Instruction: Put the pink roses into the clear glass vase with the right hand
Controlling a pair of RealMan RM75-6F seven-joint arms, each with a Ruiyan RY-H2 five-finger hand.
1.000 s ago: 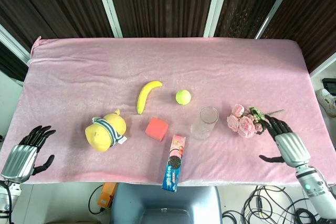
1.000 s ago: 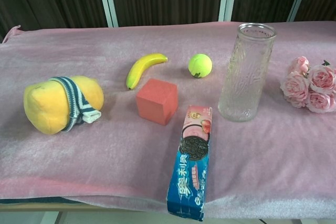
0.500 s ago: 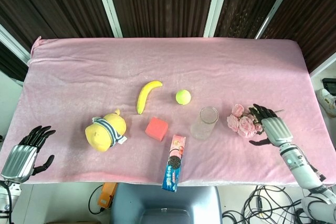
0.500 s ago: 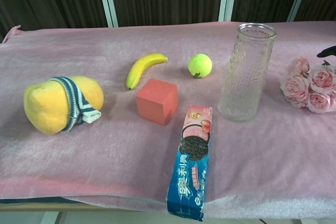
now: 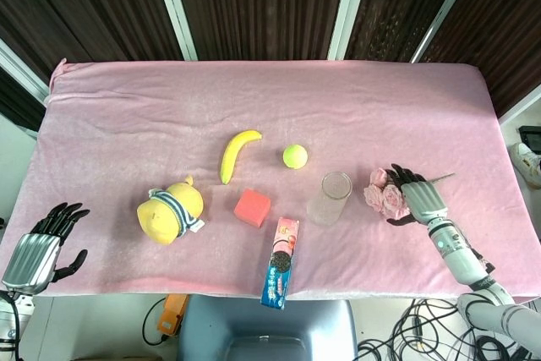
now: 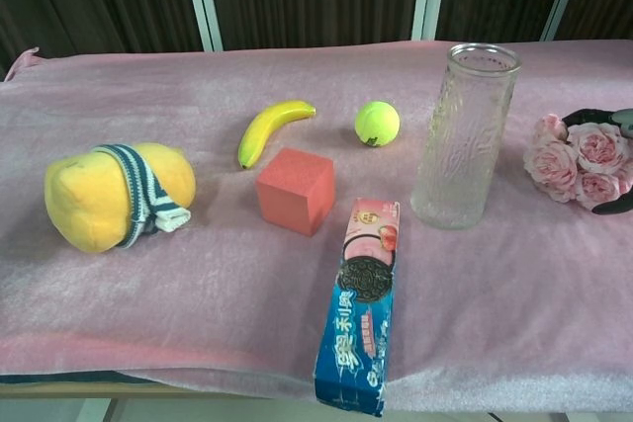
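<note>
The pink roses (image 5: pixel 380 194) lie on the pink cloth just right of the clear glass vase (image 5: pixel 328 198), which stands upright and empty. My right hand (image 5: pixel 420 199) lies over the stem side of the bunch. Its fingers (image 5: pixel 397 173) reach past the far side and its thumb (image 5: pixel 396 220) lies along the near side, still spread wide. In the chest view the roses (image 6: pixel 579 160) sit at the right edge with dark fingertips (image 6: pixel 593 117) above and below them. My left hand (image 5: pixel 38 247) hangs open over the table's front left corner.
A yellow plush toy (image 5: pixel 172 209), a banana (image 5: pixel 237 154), a tennis ball (image 5: pixel 295 155), a red cube (image 5: pixel 252 207) and a blue cookie box (image 5: pixel 281 262) lie left of the vase. The table's right edge (image 5: pixel 507 166) is well away from the right hand.
My right hand has moved left and forward onto the roses, its fingers now bracketing the bunch. The roses have shifted slightly toward the vase. The left hand has not moved.
</note>
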